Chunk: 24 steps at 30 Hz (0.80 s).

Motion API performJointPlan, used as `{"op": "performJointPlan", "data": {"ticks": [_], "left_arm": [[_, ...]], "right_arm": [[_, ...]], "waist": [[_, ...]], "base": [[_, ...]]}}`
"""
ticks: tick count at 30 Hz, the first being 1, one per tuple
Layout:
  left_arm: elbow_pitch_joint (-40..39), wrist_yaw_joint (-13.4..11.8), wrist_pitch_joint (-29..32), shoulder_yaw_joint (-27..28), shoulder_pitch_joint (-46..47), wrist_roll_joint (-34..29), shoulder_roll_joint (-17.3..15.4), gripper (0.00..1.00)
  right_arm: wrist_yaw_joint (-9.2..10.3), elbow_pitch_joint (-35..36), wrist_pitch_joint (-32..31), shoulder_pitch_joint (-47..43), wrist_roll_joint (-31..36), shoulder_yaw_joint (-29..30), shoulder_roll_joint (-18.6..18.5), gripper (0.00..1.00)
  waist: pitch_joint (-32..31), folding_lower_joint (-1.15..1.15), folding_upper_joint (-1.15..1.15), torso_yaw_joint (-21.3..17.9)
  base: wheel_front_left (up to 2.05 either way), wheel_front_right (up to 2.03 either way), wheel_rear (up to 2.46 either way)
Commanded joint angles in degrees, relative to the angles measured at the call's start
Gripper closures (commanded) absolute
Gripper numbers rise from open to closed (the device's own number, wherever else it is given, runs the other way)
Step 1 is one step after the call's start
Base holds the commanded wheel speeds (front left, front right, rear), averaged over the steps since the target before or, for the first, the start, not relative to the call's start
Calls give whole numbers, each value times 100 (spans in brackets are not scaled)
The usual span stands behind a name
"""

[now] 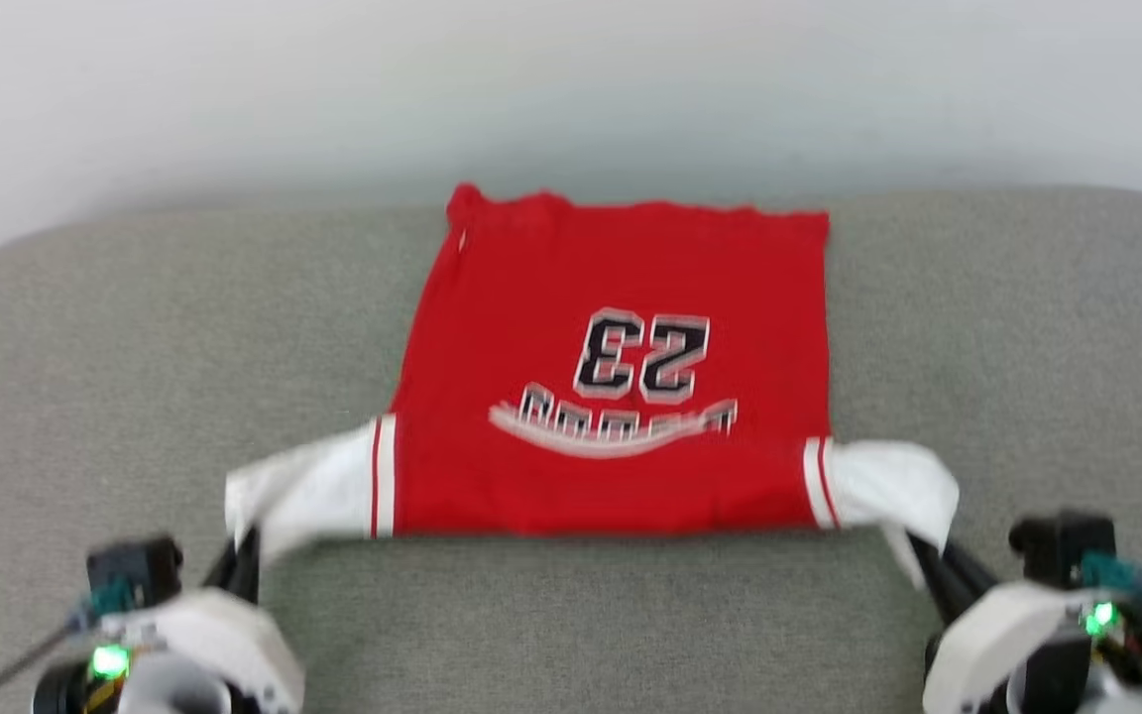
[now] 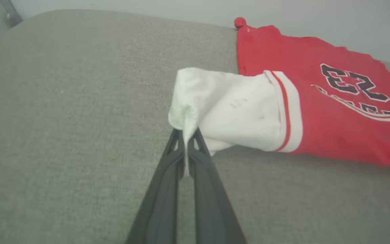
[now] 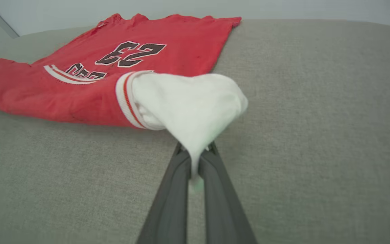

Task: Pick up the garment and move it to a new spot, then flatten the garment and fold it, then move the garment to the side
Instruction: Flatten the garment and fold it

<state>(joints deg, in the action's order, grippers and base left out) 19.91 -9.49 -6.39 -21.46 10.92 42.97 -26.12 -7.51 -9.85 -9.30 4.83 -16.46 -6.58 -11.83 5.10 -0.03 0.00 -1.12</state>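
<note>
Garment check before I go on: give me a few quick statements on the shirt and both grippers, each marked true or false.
1. The left gripper is shut on a white sleeve of the garment. True.
2. The right gripper is open and clear of the cloth. False: it is shut on the other sleeve.
3. The "23" print faces up. True.
4. The garment lies in a crumpled heap. False: its red body is spread fairly flat on the grey cushion.
5. The sleeves are at the end far from the robot. False: they are at the near end.
</note>
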Motion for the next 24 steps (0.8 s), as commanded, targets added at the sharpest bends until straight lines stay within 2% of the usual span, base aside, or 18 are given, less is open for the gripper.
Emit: {"op": "performJointPlan", "data": {"ticks": [1,6,10,11,12,13,14,18,24], "left_arm": [[-259,-195,113,-31,-469,15,-74,100],[-867,-639,300,-124,-1417,62,-78,100],[-1137,-840,290,-136,-1854,42,-150,100],[-1199,-872,272,-137,-1915,33,-146,100],[-1253,-903,251,-141,-1958,-6,-169,100],[-1322,-934,221,-144,-1987,-18,-164,100],[-1390,-970,196,-147,-1997,-47,-155,100],[-1678,-1028,151,-192,-1816,-190,-164,100],[-2051,-1086,182,-255,-1549,-364,-207,100]], "right_arm": [[4,205,-43,-430,78,164,142,100],[5,598,-302,-1422,163,498,444,100],[4,780,-606,-2016,243,508,525,100],[5,813,-672,-2119,223,494,534,97],[5,834,-735,-2215,204,463,529,84],[5,860,-777,-2279,199,447,515,51],[5,907,-798,-2297,178,429,503,0],[4,1086,-667,-2040,96,569,440,0],[4,753,-476,-1273,-144,1063,490,0]], "waist": [[-282,3,0,65],[-523,3,0,120],[-579,3,0,146],[-587,3,0,154],[-593,3,0,162],[-592,3,0,169],[-589,3,0,174],[-536,3,0,223],[-293,3,0,302]], "base": [[0,0,0],[0,0,0],[0,0,0],[0,0,0],[0,0,0],[0,0,0],[0,0,0],[0,0,0],[0,0,0]]}}
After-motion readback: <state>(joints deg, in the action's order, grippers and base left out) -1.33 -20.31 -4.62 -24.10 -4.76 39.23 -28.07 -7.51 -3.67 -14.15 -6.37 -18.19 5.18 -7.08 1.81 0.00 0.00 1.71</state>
